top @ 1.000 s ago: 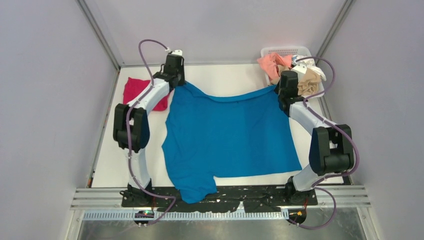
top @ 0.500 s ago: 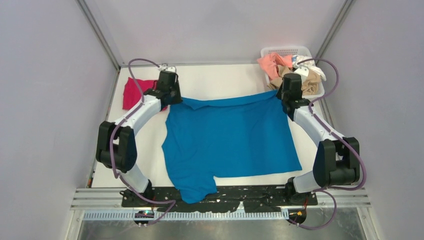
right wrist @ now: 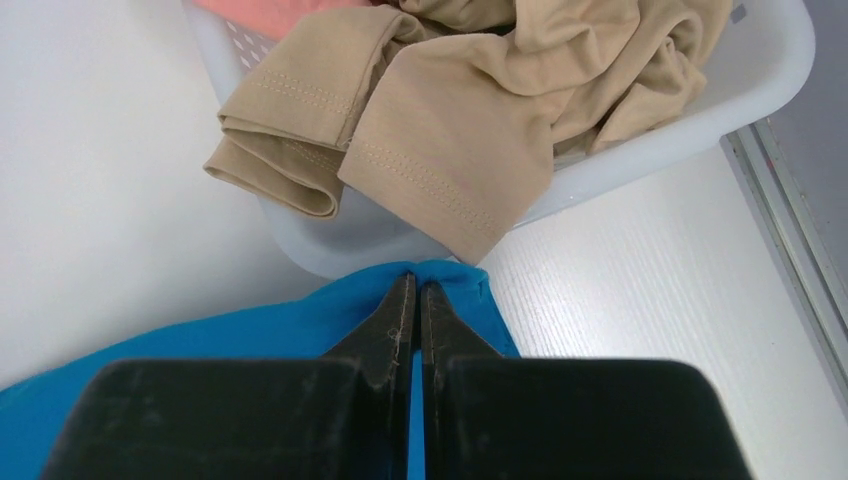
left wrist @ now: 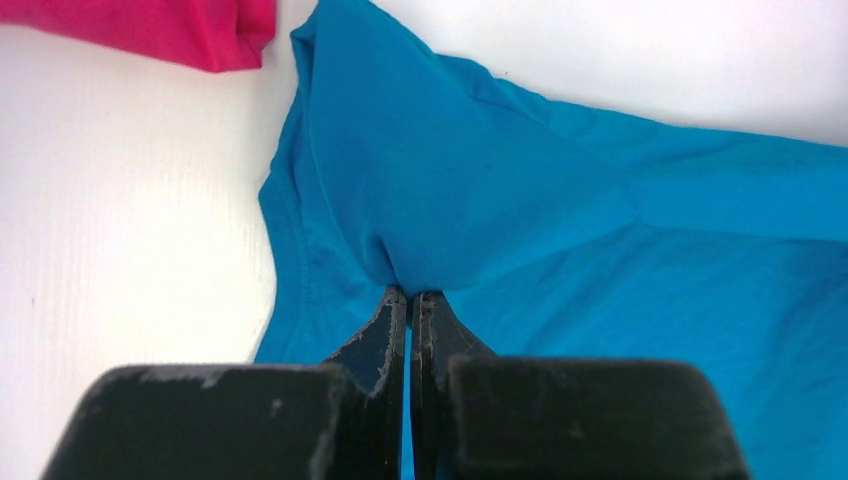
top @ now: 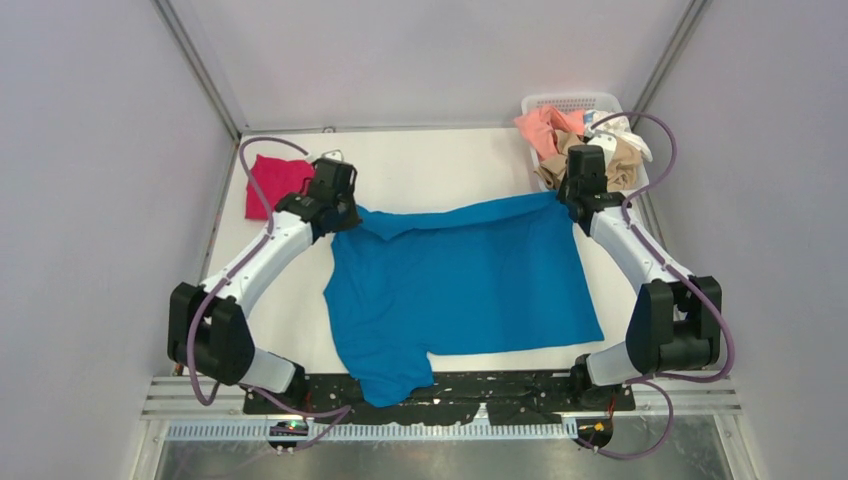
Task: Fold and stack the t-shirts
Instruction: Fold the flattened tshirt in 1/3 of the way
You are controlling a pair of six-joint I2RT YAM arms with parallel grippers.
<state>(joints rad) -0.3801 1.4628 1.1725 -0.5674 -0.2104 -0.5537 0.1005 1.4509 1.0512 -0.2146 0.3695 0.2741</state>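
Observation:
The teal-blue t-shirt (top: 460, 285) lies spread over the middle of the table, one sleeve hanging over the near edge. My left gripper (top: 338, 210) is shut on its far left corner (left wrist: 400, 270). My right gripper (top: 570, 197) is shut on its far right corner (right wrist: 450, 275). The far edge sags between them. The magenta-red t-shirt (top: 275, 180) lies folded at the far left and shows in the left wrist view (left wrist: 150, 30). Tan (right wrist: 450, 130), peach (top: 545, 125) and white shirts fill the basket.
A white basket (top: 570, 101) stands at the far right corner, its rim (right wrist: 640, 130) just beyond my right gripper. Grey walls close in the table on three sides. A black base strip (top: 500, 390) runs along the near edge.
Both grippers have drawn the far edge of the teal-blue shirt toward the near side; the left arm has swung out leftward at the elbow, its gripper staying at about the same height. The magenta-red shirt is more exposed.

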